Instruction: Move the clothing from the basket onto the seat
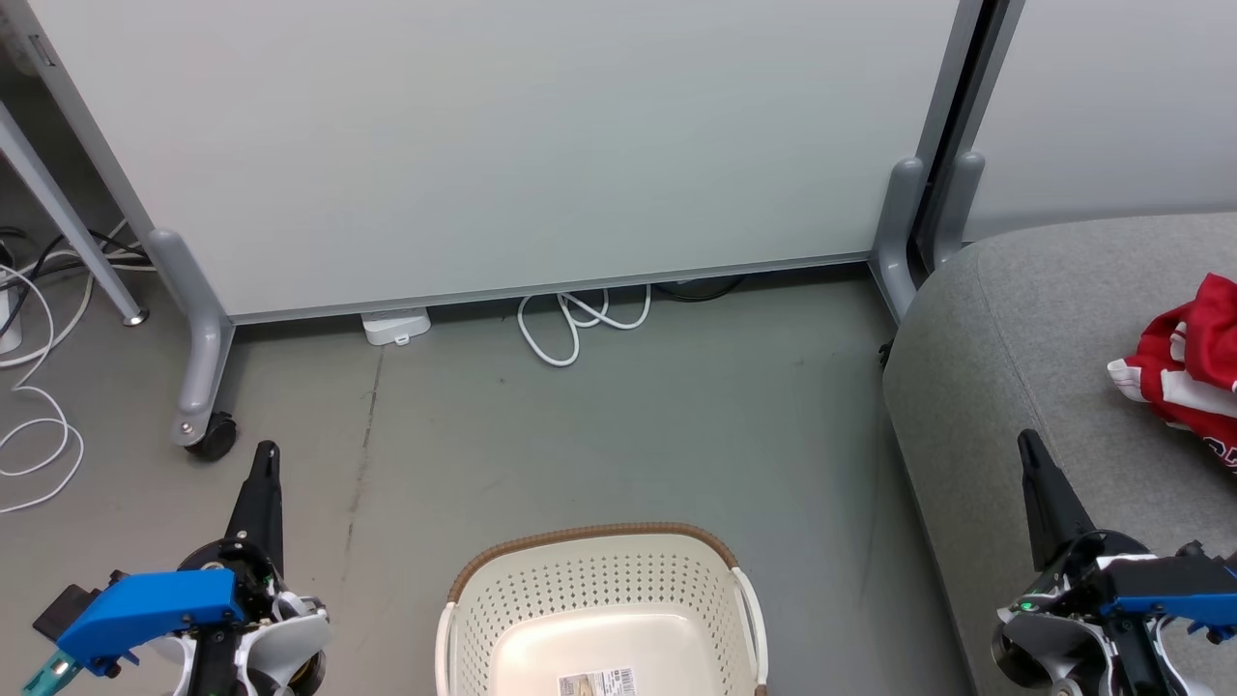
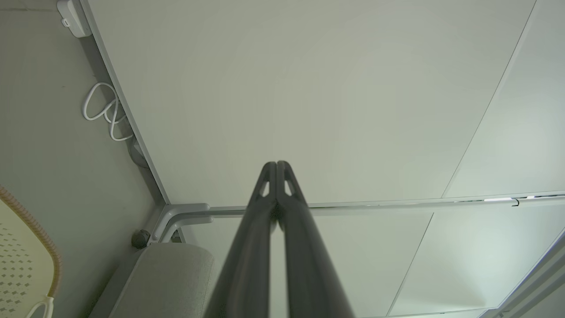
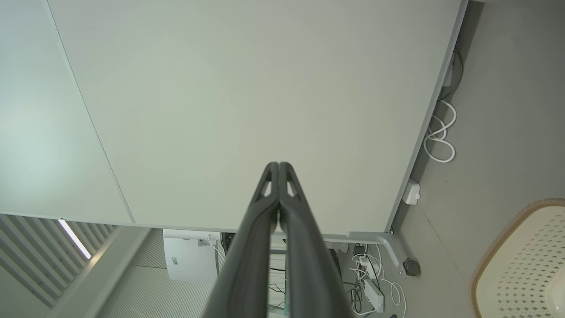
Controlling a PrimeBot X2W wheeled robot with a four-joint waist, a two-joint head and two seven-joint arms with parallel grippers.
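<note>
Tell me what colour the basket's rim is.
The rim is woven-look brown; best in the head view.

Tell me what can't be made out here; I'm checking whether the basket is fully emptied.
1. basket: head view, near part cut off by the bottom edge, so leftovers there cannot be told.
2. clothing: head view, cut off by the right edge; print unreadable.
3. label: head view, too small, clipped by the bottom edge.
</note>
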